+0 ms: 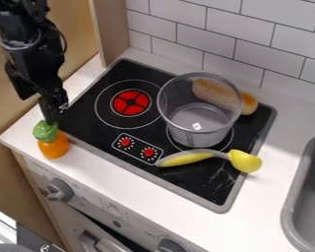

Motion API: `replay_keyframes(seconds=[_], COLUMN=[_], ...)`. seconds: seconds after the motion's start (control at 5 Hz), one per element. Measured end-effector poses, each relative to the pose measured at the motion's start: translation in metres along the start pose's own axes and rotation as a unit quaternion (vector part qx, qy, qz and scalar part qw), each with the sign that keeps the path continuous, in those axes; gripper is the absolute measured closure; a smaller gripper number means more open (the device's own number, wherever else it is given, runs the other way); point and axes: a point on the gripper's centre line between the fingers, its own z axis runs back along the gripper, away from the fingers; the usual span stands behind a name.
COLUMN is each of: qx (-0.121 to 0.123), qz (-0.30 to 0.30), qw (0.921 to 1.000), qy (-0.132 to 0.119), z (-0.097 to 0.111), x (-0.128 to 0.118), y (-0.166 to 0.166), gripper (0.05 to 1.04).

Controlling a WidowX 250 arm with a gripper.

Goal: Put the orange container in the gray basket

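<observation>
Camera view: rounded orange container (53, 146), cylindrical mesh basket (198, 140).

From here, arm (32, 44) cut off top L, sink (288, 211) cut off R, bun-like thing (250, 105) part. hidden behind basket (198, 140); oven front (137, 220) print too sm. to read.

Green-topped orange container (53, 145) is beside the stovetop (84, 114), gray basket (198, 133) upright on it.

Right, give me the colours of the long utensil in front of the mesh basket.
Yellow and gray; the utensil shows best in the camera view.
</observation>
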Motion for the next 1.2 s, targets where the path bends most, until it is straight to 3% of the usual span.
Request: replay_keyframes(seconds=[0.6,0.8,1.2], qx=[0.026,0.035,0.042], qz=[0.002,-0.004,-0.015], qw=[0.9992,0.9988,0.9968], qy=[-0.031,-0.035,-0.067], z=[-0.010,-0.020,-0.042], x=[-0.004,-0.016,-0.027], y=[-0.003,-0.004,-0.004], gripper=[0.085,0.085,0.085])
